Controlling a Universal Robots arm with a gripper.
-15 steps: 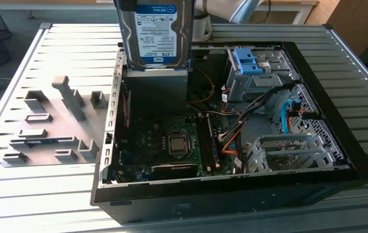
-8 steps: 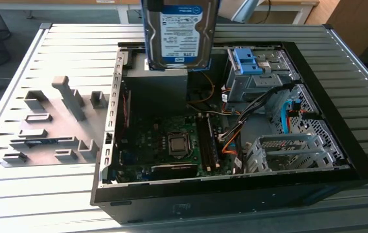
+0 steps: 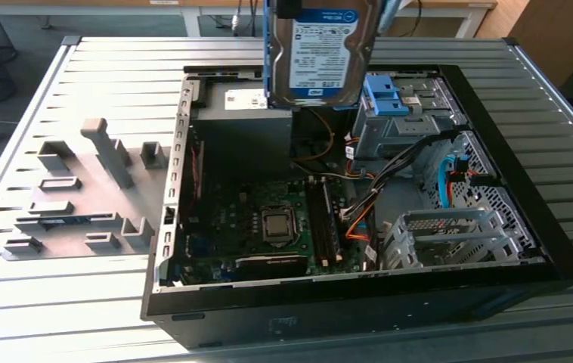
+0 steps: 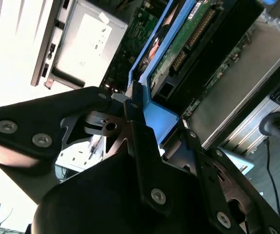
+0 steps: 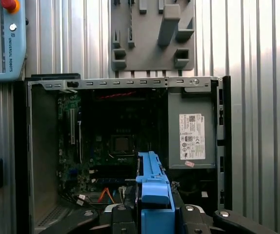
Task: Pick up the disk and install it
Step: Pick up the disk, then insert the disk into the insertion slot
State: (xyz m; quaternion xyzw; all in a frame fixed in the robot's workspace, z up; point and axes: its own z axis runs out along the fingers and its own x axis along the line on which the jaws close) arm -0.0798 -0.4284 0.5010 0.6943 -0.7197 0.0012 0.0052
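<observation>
The disk [image 3: 322,53], a silver drive with a white-and-blue label in a bright blue bracket, hangs upright above the back of the open computer case [image 3: 528,249]. In both wrist views my gripper [image 4: 145,117] is shut on the bracket's blue end. Its black fingers [image 5: 123,217] flank the blue plastic [image 5: 152,187]. The second wrist view looks along the disk's green circuit-board side [image 4: 179,46]. Directly under the held disk lies the case interior with the motherboard [image 5: 120,144].
A bare blue bracket [image 3: 382,94] sits in the drive cage at the case's back right in the exterior view. A grey box with a white sticker [image 5: 191,126] fills one corner of the case. A grey fixture plate [image 3: 75,197] lies beside the case. A metal cage [image 3: 448,238] and cables are inside.
</observation>
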